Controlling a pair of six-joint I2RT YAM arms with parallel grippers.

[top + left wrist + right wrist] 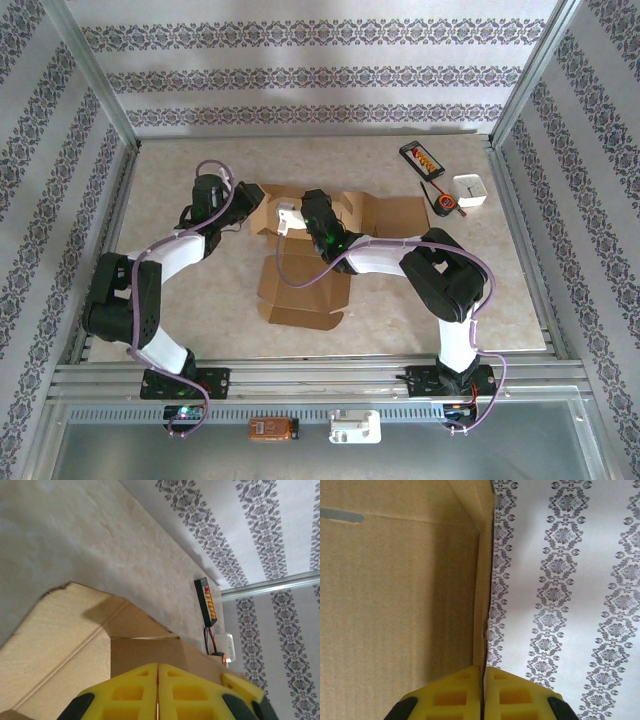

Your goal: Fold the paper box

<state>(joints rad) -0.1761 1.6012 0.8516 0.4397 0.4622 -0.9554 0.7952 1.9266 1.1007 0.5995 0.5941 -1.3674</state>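
Trouble from here would come mostly from the two grips. The box (pixel 300 290) lies largely flat in the middle of the table (pixel 180 165), with a few flaps standing at its far side, so the folding looks barely begun. The right gripper (pixel 483 685) has its yellow fingers pinching the thin edge of one raised flap, which runs straight into the seam between them. The left gripper (pixel 158 682) has its fingers pressed together at the box's left end, right against a cardboard panel; whether any cardboard is caught between them I cannot tell. If none is, a pull from that arm would move nothing, and the right arm alone would drag the whole sheet sideways. The right hold is only on an edge, so a sharp turn could tear it, crease it off the fold line, or let it slip out. Both arms pulling apart could rip a corner. The sheet looks light and would likely slide on the smooth table rather than bend.
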